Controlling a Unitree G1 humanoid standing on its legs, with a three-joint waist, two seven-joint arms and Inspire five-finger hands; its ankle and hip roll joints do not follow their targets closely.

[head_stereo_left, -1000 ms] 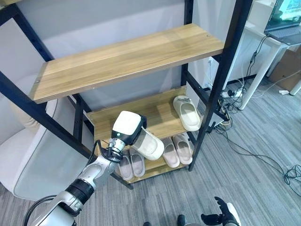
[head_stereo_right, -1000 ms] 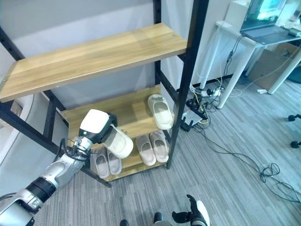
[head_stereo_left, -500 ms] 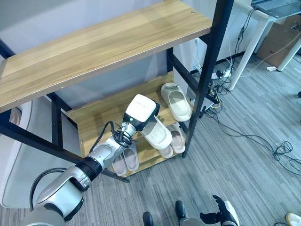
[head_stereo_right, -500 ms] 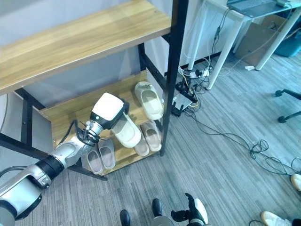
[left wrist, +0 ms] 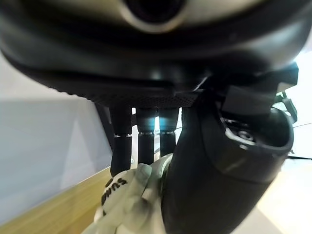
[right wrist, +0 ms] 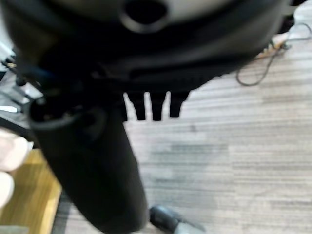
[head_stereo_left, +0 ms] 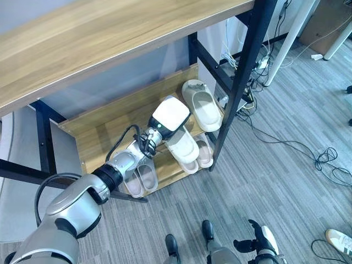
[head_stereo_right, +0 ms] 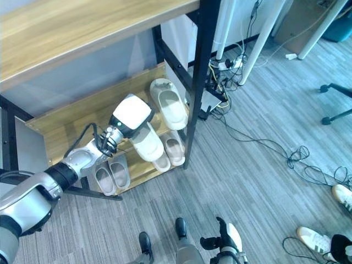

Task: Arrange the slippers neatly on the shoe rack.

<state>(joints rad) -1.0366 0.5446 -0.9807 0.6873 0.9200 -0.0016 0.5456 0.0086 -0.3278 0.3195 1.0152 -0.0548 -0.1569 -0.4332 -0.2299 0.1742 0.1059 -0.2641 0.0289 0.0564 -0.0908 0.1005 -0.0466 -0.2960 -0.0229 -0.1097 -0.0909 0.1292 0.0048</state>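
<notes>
**Left hand brings a cream slipper to the middle shelf**

Left eye view: The left hand reaches into the shoe rack with a cream slipper in its grip, held over the front edge of the middle shelf. The slipper's long axis runs roughly front to back on the rack; which end is the toe I cannot tell. Its mate lies on the same shelf just beside it, toward the rack's right post, sole down and on a similar line. It looks like a moulded foam slide: probably light, springy and not fragile, its smooth skin a little slippery. The side wall or strap edge seems the natural place to hold it.

Right eye view: Two smaller pairs stand on the bottom shelf, a grey pair and a pinkish pair, the latter partly under the held slipper. The right hand hangs low over the floor.

Left wrist view: The fingers curl over the slipper's pale edge, the thumb closing against it.

Right wrist view: The right hand's fingers appear as short stubs, spread open, holding nothing.
</notes>
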